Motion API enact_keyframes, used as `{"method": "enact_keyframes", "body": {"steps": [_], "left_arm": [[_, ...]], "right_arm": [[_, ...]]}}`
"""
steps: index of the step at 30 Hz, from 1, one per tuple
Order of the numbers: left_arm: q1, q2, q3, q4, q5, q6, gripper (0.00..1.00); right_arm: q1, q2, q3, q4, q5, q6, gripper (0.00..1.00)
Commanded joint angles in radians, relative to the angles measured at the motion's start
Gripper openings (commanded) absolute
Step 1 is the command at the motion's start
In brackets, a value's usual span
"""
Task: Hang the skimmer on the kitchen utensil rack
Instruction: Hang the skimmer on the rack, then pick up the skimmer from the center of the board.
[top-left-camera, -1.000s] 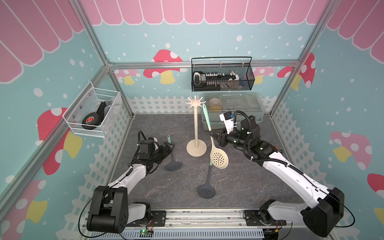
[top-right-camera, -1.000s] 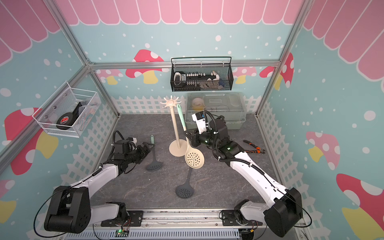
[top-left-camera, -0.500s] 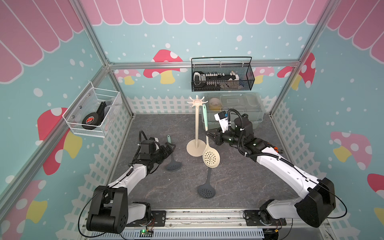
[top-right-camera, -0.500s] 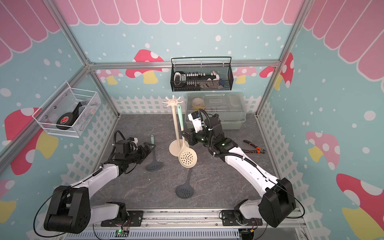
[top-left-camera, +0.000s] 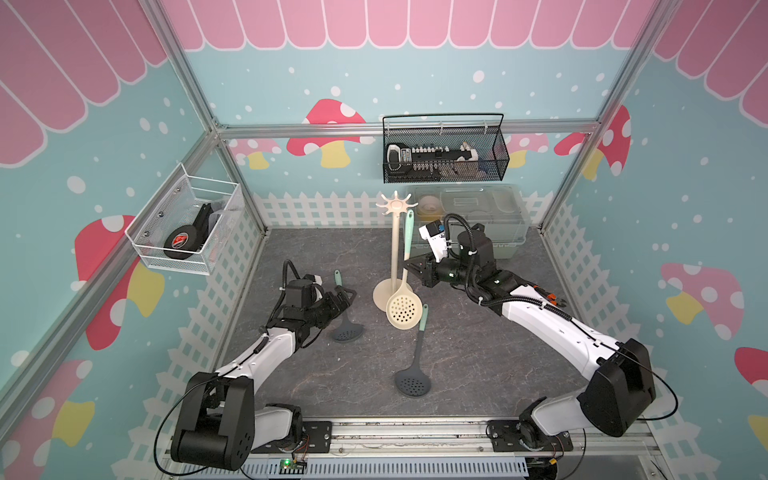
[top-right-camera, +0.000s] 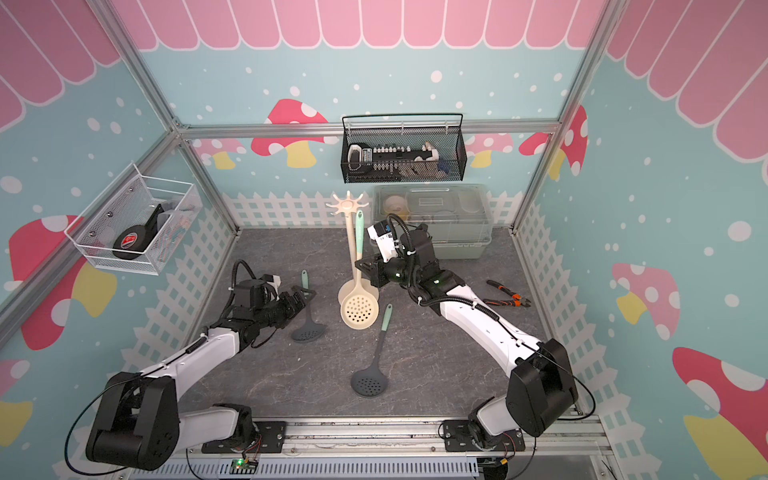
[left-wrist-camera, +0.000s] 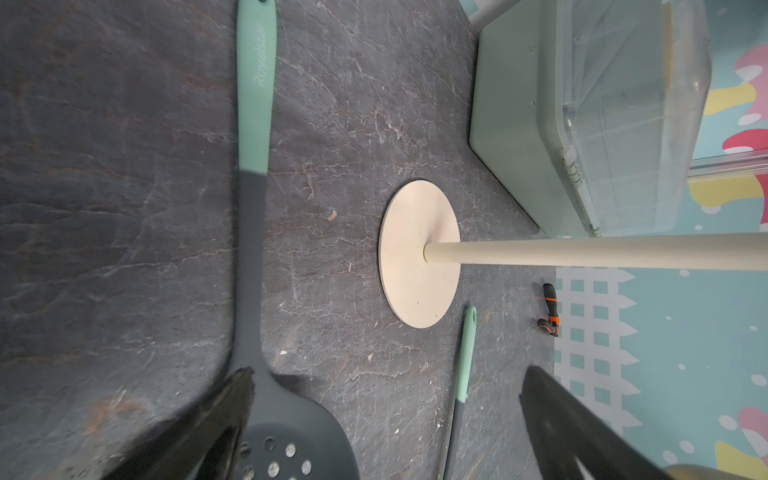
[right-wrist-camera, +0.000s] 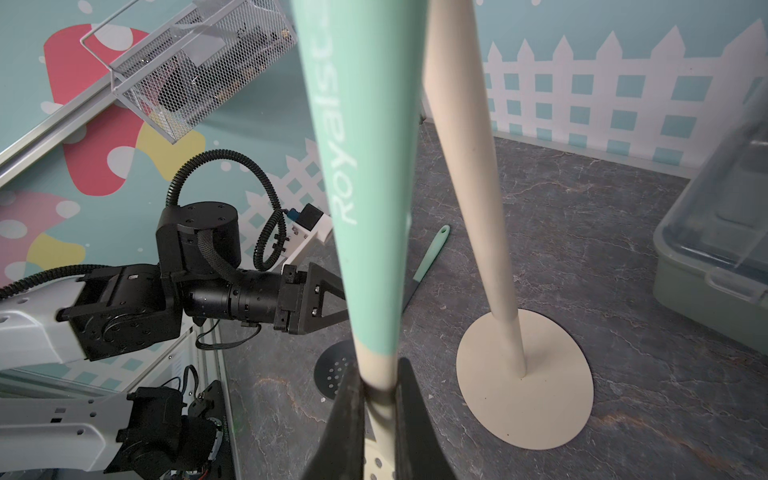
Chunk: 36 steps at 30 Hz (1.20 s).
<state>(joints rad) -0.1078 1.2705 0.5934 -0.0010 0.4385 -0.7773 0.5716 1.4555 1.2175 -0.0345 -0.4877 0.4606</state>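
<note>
Beside the kitchen utensil rack (top-left-camera: 393, 249), the right gripper (right-wrist-camera: 379, 376) is pinching the light-looking, stiff, probably slick skimmer (top-left-camera: 404, 309) at its cream neck; the left gripper (left-wrist-camera: 386, 374) is gaping, empty.

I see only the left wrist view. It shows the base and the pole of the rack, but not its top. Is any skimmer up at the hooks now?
Observer: Yes. A cream skimmer with a green handle is upright beside the pole of the kitchen utensil rack.
Operator: Is it really on a hook?
Observer: In both top views the tip of its handle lies right under one curved hook of the crown. Whether the hook goes through it is too small to tell.
Operator: And where is the right arm?
Observer: The right gripper has its jaws on either side of the skimmer's cream neck, just below the green handle. I cannot tell whether they press it.
</note>
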Motion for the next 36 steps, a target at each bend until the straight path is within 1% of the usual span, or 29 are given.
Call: {"method": "enact_keyframes", "body": {"steps": [1,3,4,7,9,12,17,19,21,24,27,31,36], "left_arm": [[-0.013,-0.016,0.037,-0.008,0.009,0.023,0.99],[-0.024,-0.013,0.043,0.009,0.024,0.03,0.99],[-0.031,-0.015,0.05,0.014,0.02,0.03,0.99],[-0.059,-0.013,0.084,0.016,0.011,0.049,0.99],[-0.079,-0.006,0.123,-0.005,-0.006,0.073,0.99],[-0.107,0.018,0.186,-0.026,-0.024,0.104,0.99],[-0.146,0.086,0.269,-0.01,-0.024,0.1,0.99],[-0.162,0.112,0.293,-0.01,-0.032,0.098,0.99],[-0.174,0.127,0.304,-0.007,-0.042,0.095,0.99],[-0.183,0.132,0.303,-0.005,-0.065,0.094,0.99],[-0.185,0.127,0.298,-0.007,-0.087,0.095,0.99],[-0.185,0.12,0.295,-0.021,-0.105,0.099,0.99],[-0.185,0.08,0.275,-0.07,-0.175,0.122,0.99]], "right_arm": [[0.002,0.016,0.024,-0.044,0.022,0.013,0.35],[0.002,0.016,0.033,-0.064,0.026,0.003,0.69],[0.002,0.015,0.043,-0.095,0.038,-0.007,0.77],[0.003,0.008,0.071,-0.196,0.097,-0.048,0.88],[0.002,-0.012,0.065,-0.229,0.135,-0.067,0.91],[0.001,-0.054,0.032,-0.243,0.176,-0.079,0.94],[0.0,-0.108,-0.011,-0.268,0.22,-0.098,0.94],[0.0,-0.124,-0.021,-0.31,0.252,-0.103,0.93],[0.001,-0.137,-0.043,-0.352,0.292,-0.099,0.91],[0.0,-0.158,-0.116,-0.393,0.351,-0.073,0.87],[0.001,-0.174,-0.215,-0.388,0.348,-0.016,0.83],[0.004,-0.207,-0.356,-0.336,0.333,0.081,0.76],[0.015,-0.248,-0.481,-0.285,0.337,0.173,0.67]]}}
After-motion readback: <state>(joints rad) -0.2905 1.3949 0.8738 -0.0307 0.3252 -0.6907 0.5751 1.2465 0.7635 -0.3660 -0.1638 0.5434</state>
